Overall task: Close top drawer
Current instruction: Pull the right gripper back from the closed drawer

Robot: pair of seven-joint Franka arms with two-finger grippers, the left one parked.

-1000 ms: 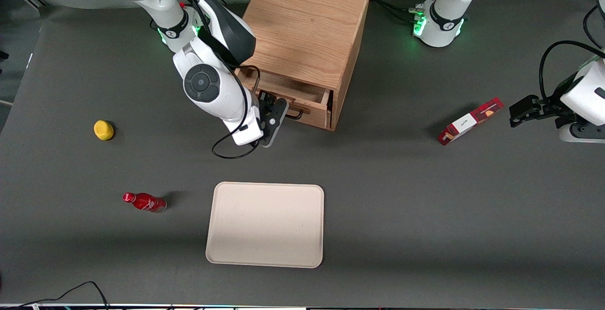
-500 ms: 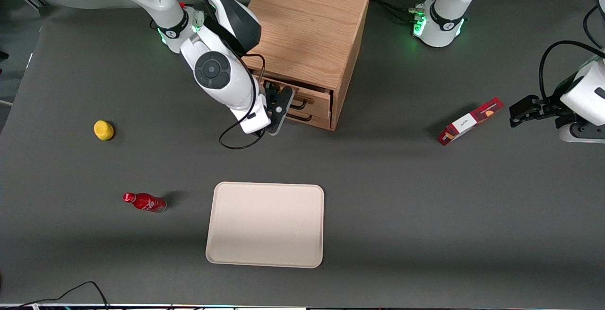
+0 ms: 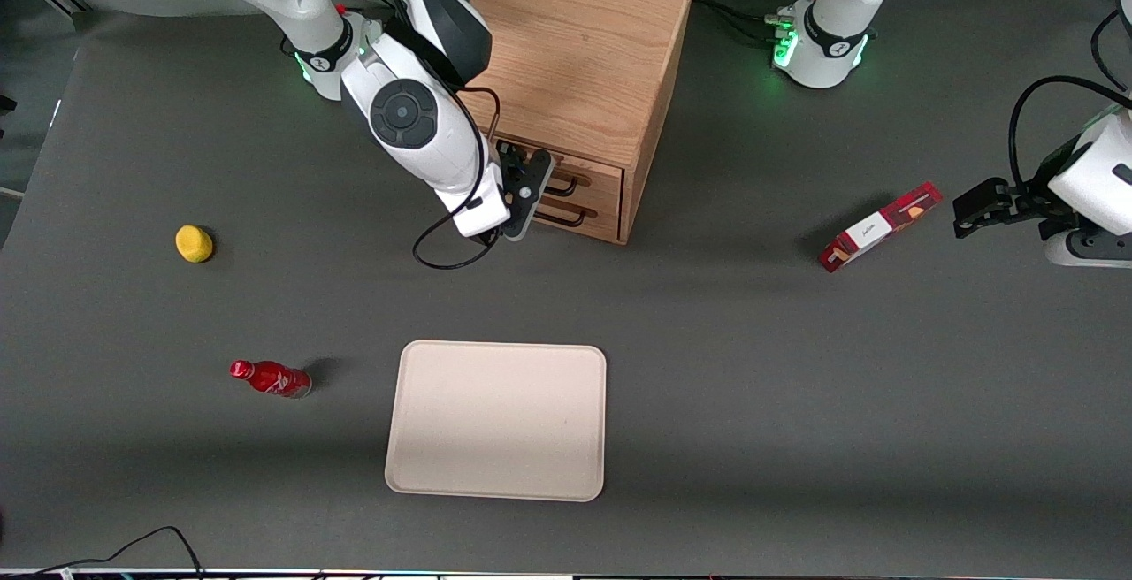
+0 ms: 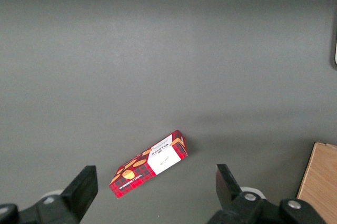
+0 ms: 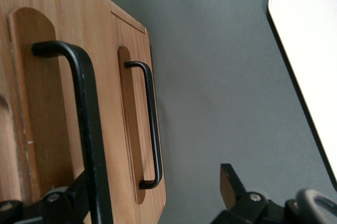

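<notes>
The oak cabinet stands toward the working arm's end of the table. Its top drawer sits pushed in, its front level with the lower drawer, and no interior shows. My right gripper is right in front of the drawer fronts, at the top drawer's black handle. In the right wrist view the gripper is open, and the top drawer's handle runs close beside one finger. The lower drawer's handle lies between the fingers, which hold nothing.
A beige tray lies nearer the front camera than the cabinet. A red bottle and a yellow lemon lie toward the working arm's end. A red box lies toward the parked arm's end.
The top drawer has slid from partly open into the cabinet. My gripper moved with its front toward the cabinet, away from the front camera.
</notes>
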